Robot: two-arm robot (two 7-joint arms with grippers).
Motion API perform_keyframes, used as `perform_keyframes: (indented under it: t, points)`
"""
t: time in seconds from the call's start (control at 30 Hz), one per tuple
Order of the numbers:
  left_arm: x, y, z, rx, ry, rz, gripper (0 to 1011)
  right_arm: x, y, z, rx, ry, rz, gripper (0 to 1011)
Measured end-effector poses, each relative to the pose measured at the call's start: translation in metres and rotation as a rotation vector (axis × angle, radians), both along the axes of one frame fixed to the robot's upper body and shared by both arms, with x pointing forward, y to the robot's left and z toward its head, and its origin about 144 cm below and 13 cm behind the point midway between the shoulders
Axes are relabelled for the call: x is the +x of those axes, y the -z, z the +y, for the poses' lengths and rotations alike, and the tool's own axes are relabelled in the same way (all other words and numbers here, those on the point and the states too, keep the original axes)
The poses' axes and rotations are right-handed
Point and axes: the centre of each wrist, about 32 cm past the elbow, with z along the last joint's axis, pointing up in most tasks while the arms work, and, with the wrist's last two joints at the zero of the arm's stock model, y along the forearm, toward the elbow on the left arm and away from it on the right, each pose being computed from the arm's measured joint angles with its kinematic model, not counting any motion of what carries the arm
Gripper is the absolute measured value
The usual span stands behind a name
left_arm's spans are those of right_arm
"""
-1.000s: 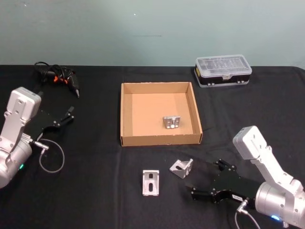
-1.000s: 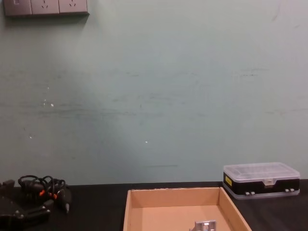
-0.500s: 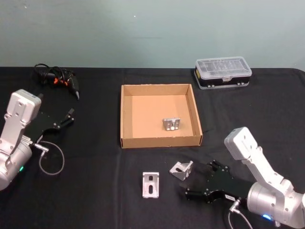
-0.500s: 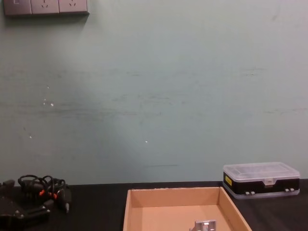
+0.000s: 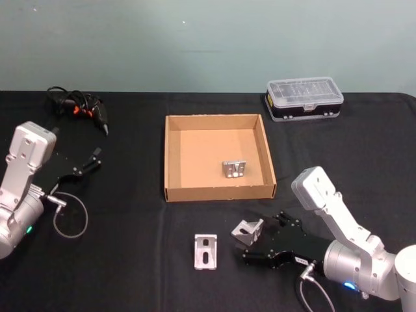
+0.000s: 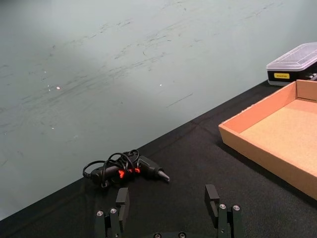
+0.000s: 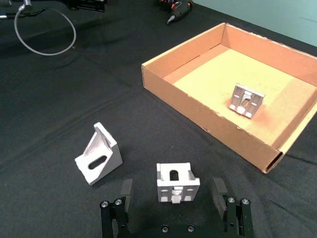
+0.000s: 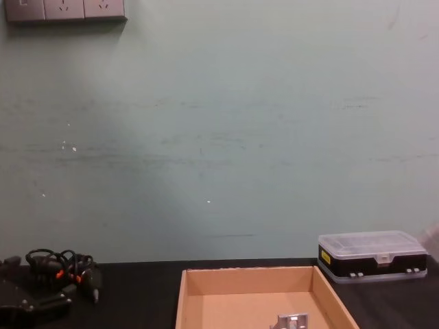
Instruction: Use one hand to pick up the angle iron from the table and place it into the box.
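Right end effector (image 7: 173, 188) astride angle iron (image 7: 178, 179)

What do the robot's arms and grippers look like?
Both arms are boxy silver-grey metal with rounded joints. The left arm has a green light and a looping grey cable; the right arm has a blue light. The left gripper and right gripper are black and two-fingered, with screw heads at the finger bases; the right carries a small white label.

The table (image 5: 130, 260) looks matt, the box (image 5: 168, 156) cardboard, the angle iron (image 5: 247, 230) bare metal, the case (image 5: 303, 97) glossy plastic.
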Motion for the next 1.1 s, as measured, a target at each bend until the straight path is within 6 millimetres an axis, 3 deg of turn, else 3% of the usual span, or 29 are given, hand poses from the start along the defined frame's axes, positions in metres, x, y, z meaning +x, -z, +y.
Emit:
perform_keyframes:
  t: [0.6,0.83,1.1]
  points:
    - [0.0000,0.0000,0.0000,0.000,0.000,0.000,1000,0.0092,0.0054,0.0077,-0.005,0.002,-0.014,1002]
    - [0.0000,0.0000,0.0000,0.000,0.000,0.000,1000,0.0098,0.0057,0.0088,-0.012,-0.002,-0.017,867]
    - [0.0000,0.0000,0.0000,0.000,0.000,0.000,1000,0.0100,0.0044,0.0083,-0.015,-0.004,-0.022,627]
